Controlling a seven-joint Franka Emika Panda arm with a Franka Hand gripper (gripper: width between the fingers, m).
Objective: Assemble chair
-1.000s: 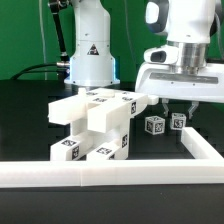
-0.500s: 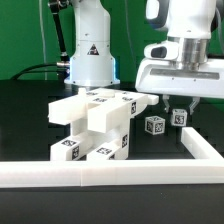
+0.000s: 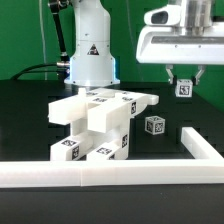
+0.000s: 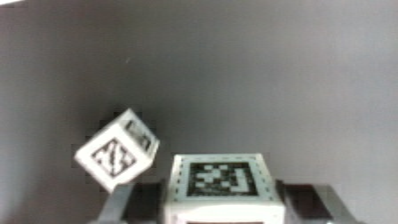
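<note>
**Cube in the pincer, clear of the table: the carry to the chair comes next**

I have the pincer (image 3: pixel 183 86) clamped on one small tagged block, the held cube (image 3: pixel 185 89). It hangs well above the table (image 3: pixel 30 110), at the exterior view's right. The wrist view agrees: the held cube (image 4: pixel 214 176) sits squarely between the two fingers (image 4: pixel 306 203), with its tag face turned to the camera.

Beneath it, the second cube (image 3: pixel 154 126) rests alone on the table. It is near the chair but not touching it, and in the wrist view it appears turned at an angle (image 4: pixel 121 150).

The chair (image 3: pixel 100 118) is so far a blocky white stack with a flat panel on top. It stands mid-table behind the border frame (image 3: pixel 120 170), well apart from the pincer.

I judge the step in hand to be the transfer of this cube to the build. The next move calls for a carry toward the exterior view's left, keeping height so the cube clears the panel's overhanging edge. After that I need to square the cube to its seat and lower it slowly. I cannot tell from here which spot on the chair takes it. The second cube looks to be the following pick.
</note>
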